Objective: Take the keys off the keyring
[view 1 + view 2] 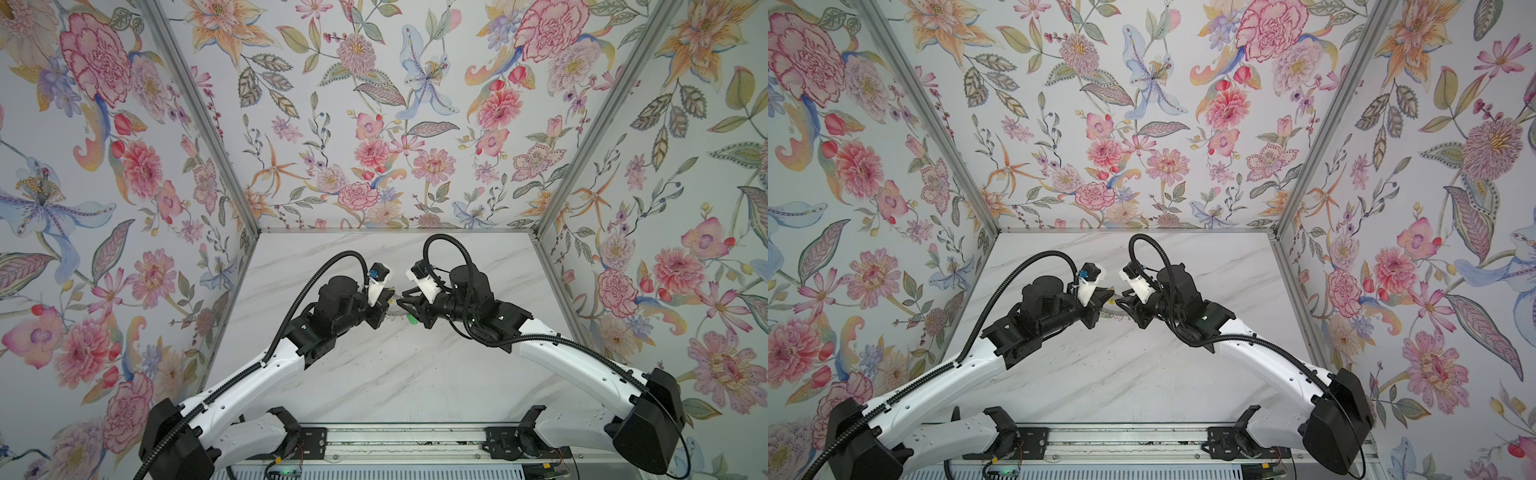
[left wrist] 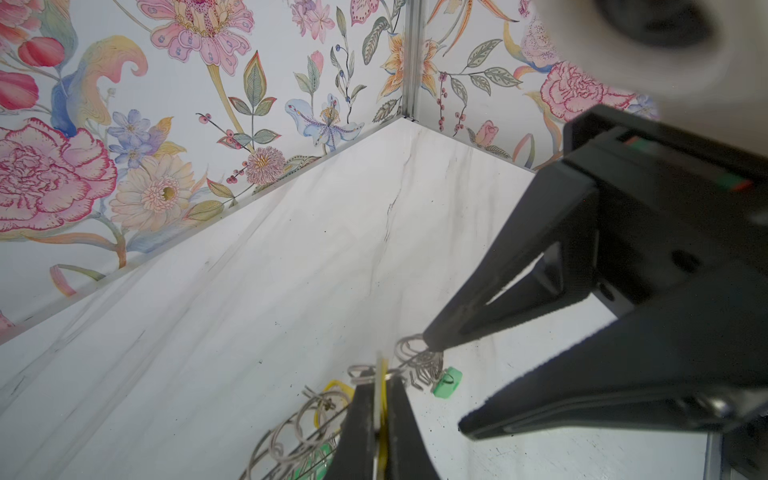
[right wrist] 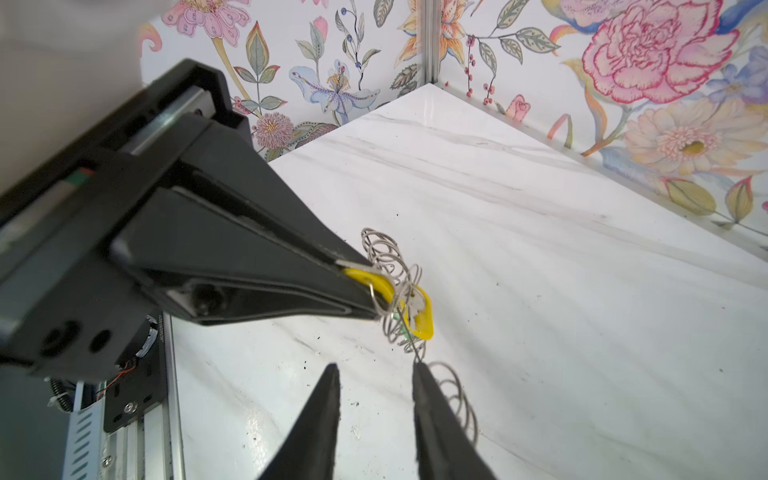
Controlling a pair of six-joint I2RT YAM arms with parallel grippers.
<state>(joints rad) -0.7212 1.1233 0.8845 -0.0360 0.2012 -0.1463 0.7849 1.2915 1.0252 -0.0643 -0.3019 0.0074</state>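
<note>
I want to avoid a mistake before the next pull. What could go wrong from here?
1. The left gripper is shut on a yellow tag, not on the keyring, so the tag might slip out under a pull.
2. The right gripper has open jaws beside tangled wire loops; closing may catch a loop instead of a key.

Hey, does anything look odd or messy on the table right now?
Only small dark specks scattered over the marble table. The keyring, wire loops and all, hangs off the table between the grippers, which suits the job.
</note>
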